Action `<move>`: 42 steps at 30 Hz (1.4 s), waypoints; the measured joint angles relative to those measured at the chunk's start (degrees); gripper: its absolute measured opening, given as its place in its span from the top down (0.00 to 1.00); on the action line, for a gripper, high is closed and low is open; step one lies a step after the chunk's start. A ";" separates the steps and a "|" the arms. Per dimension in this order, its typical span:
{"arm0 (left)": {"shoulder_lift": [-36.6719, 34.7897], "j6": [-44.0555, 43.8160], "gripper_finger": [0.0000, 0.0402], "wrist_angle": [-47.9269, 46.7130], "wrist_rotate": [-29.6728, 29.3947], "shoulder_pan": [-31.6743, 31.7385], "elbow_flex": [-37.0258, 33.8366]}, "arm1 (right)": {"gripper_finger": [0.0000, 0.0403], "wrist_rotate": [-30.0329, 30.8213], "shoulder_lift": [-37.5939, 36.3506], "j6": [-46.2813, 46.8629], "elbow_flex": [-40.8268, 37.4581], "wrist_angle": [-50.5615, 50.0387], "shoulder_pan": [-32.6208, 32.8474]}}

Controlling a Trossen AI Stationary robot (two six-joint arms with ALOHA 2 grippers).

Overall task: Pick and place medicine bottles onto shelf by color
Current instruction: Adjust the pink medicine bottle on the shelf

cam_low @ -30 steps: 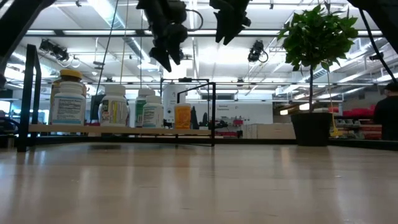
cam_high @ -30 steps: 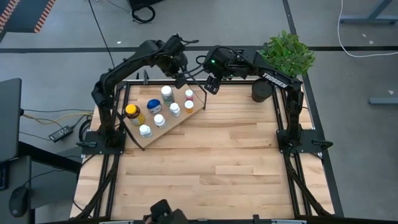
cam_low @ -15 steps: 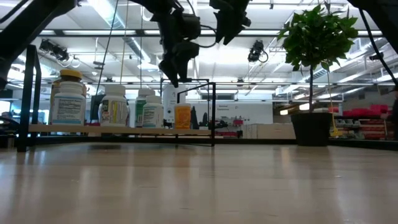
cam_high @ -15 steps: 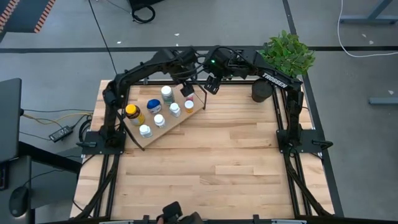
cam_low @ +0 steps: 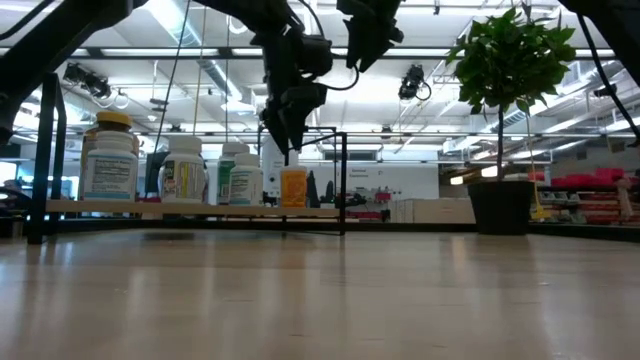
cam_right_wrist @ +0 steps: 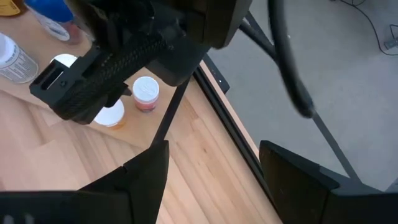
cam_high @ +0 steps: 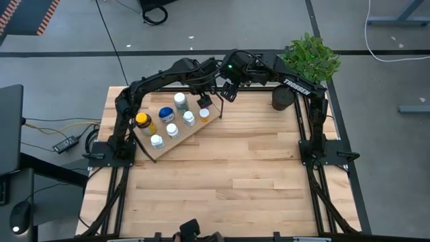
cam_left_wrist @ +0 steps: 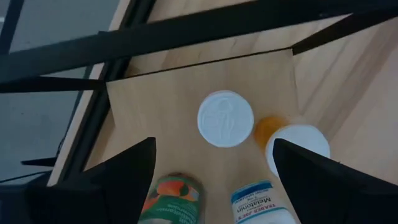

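Note:
The shelf [cam_high: 183, 136] is a light-wood board with a black wire frame, lying slantwise at the table's far left. Several bottles stand upright on it: a yellow-capped amber one [cam_high: 142, 122], a blue one [cam_high: 166, 114], an orange one [cam_high: 204, 115] and several white-capped ones [cam_high: 173, 130]. My left gripper [cam_high: 204, 101] hangs open above the shelf's right end. In its wrist view a white cap [cam_left_wrist: 225, 118] lies below the spread fingers, with the orange bottle [cam_left_wrist: 268, 129] beside it. My right gripper [cam_high: 228, 91] waits open just beyond the shelf's right end, higher up [cam_low: 370, 35].
A black pot with a green plant [cam_high: 283, 97] stands at the table's far right corner. The shelf's black wire frame [cam_low: 343, 180] rises at its right end, close under my left gripper. The slatted tabletop [cam_high: 235, 175] stretches toward the near edge.
My left gripper has swung toward the table's right and come down. It started above the shelf's far edge and now hangs over the bottles at the shelf's right end, close to the right gripper. The bottles and the right arm have kept still.

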 joint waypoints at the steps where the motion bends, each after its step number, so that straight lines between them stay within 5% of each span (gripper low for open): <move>1: -0.02 -0.06 0.18 0.21 -0.01 0.00 -0.38 | 0.36 0.00 0.00 -0.02 0.00 0.00 0.00; 42: -0.17 -3.17 0.24 10.86 0.05 -1.57 -6.85 | 0.36 0.00 0.02 -0.43 0.00 -2.58 -0.11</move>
